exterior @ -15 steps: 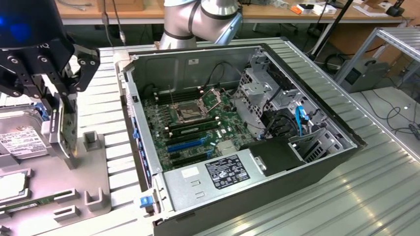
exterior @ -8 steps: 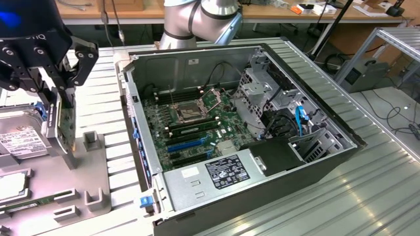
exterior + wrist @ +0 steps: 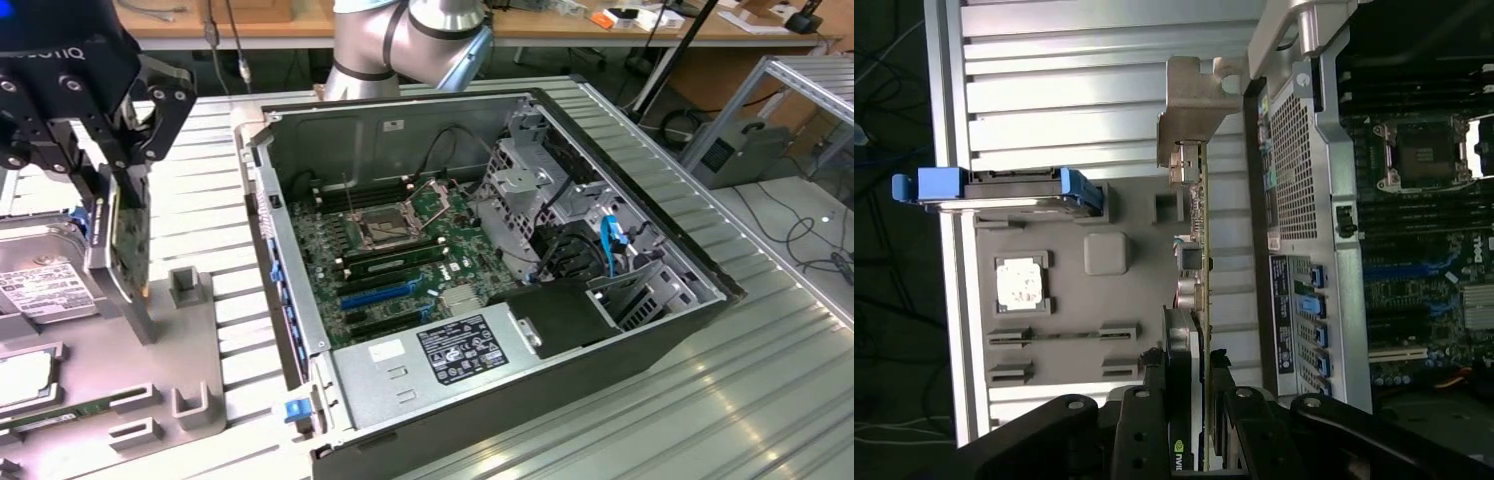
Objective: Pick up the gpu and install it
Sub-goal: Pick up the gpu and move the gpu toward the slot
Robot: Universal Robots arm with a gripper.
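**Obs. 1, hand.** Your gripper (image 3: 104,195) sits at 9 to 10 o'clock in the exterior view, well apart from the computer case (image 3: 627,300). Its fingers (image 3: 1144,400) are clamped on the gpu (image 3: 131,255), one on each face of the card. The grasp is at the black fan end.

**Obs. 2, card.** The gpu hangs on edge with its long axis roughly level, over the grey fixture tray (image 3: 167,375) at 8 o'clock. In the wrist view, the green board edge runs straight away from the fingers to the silver bracket (image 3: 1189,110) at the far end. You cannot tell whether that end touches the tray or clears it. The card is outside the case and not installed.

**Obs. 3, tray.**
- A hard drive (image 3: 34,285) with a white label lies just beside the held card, toward the 9 o'clock edge.
- The wrist view shows a processor chip (image 3: 1019,283) seated in a recess.
- A blue-handled carrier (image 3: 994,188) stands near the tray's rim.

**Obs. 4, case.** The case lies open on the slatted table (image 3: 761,400) at centre frame, with the motherboard (image 3: 400,260) facing up.
- The CPU socket (image 3: 380,222) is mid-board.
- The blue slots (image 3: 380,296) are at 6 o'clock from the socket.
- The power supply (image 3: 447,352) is at the case's 6 o'clock end.
- The robot arm (image 3: 400,40) rises at 12 o'clock.
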